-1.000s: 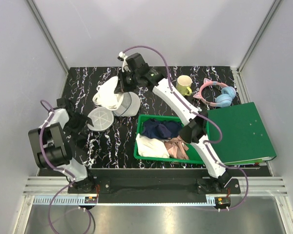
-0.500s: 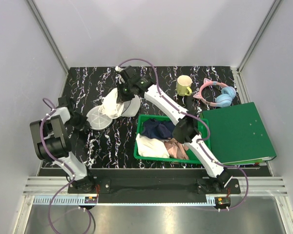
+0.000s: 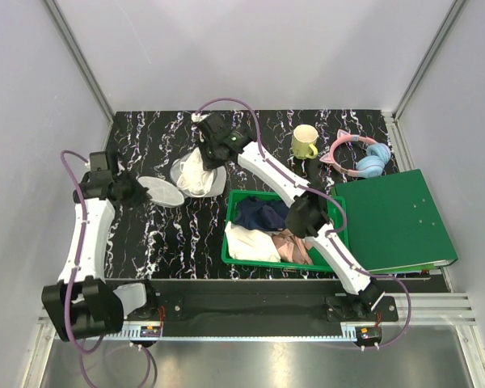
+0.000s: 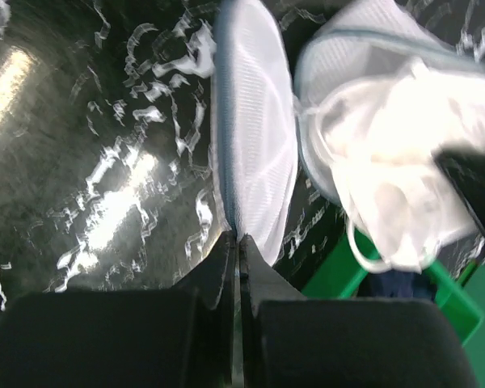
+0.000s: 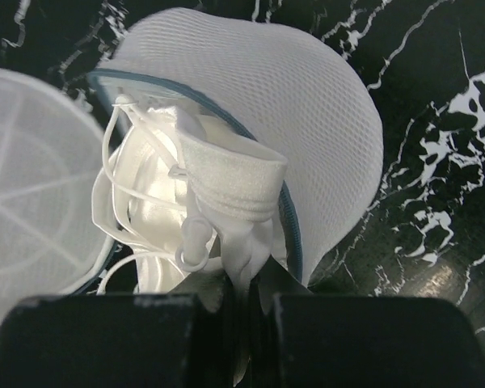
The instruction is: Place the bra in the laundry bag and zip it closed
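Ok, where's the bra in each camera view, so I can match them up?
Top external: the bra is left of centre, in the upper half.
Left wrist: the bra is upper right, bright white.
Right wrist: the bra is centre left, bunched in the domed mesh half.
Shared landmark: the laundry bag, its flatter open half beside the bra in all three.

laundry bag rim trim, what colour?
Blue-grey rim on the white mesh laundry bag; clearest in right wrist view.

Left arm (image 3: 87,234), right arm (image 3: 275,166): white link shells, black joint housings, looping purple cables (image 3: 226,100), paired black fingers (image 4: 214,273).
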`<state>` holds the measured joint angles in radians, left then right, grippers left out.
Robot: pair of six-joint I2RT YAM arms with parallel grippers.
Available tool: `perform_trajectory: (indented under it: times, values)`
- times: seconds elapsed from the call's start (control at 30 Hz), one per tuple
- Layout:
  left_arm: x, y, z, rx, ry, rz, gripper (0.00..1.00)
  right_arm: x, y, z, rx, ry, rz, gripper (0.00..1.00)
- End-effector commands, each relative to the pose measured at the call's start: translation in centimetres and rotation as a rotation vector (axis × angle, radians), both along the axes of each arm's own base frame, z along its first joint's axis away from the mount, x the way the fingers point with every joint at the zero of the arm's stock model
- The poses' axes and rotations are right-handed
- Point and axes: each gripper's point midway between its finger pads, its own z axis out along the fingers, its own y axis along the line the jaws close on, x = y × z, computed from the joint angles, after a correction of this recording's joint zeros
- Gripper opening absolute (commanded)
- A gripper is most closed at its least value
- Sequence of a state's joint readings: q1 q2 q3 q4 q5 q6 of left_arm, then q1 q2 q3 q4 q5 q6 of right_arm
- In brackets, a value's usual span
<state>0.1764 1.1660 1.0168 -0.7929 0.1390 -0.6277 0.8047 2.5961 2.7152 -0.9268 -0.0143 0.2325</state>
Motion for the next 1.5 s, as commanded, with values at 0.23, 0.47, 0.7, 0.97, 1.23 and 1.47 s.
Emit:
perform_trajectory:
  times: [0.23,0.47,0.7,0.97,1.23,1.47]
  values:
    - [-4.0,-4.3,4.1,0.058,-0.052,-0.205,0.0,-0.9,-1.7,3.1,-0.144,-0.162,-0.012,0.0]
    - [-6.2,-7.7,3.9,-0.048,-0.032,-0.297,0.0,-0.4,-0.9,4.1,-0.092,-0.175,-0.055,0.0]
    - [-7.7,-10.2,3.6,-0.117,-0.009,-0.385,0.0,0.2,1.9,2.9,0.09,-0.075,-0.241,0.0]
    - [-7.5,-11.5,4.9,-0.162,-0.034,-0.426,0.0,1.2,2.9,-2.2,0.046,-0.099,-0.243,0.0]
    - [-4.3,-10.7,6.9,-0.088,-0.041,-0.398,0.0,-0.9,1.9,-1.2,0.0,-0.077,-0.116,0.36]
    - [-1.8,-9.5,7.5,0.017,-0.011,-0.407,0.0,-5.2,0.6,6.1,0.075,-0.014,0.008,0.79]
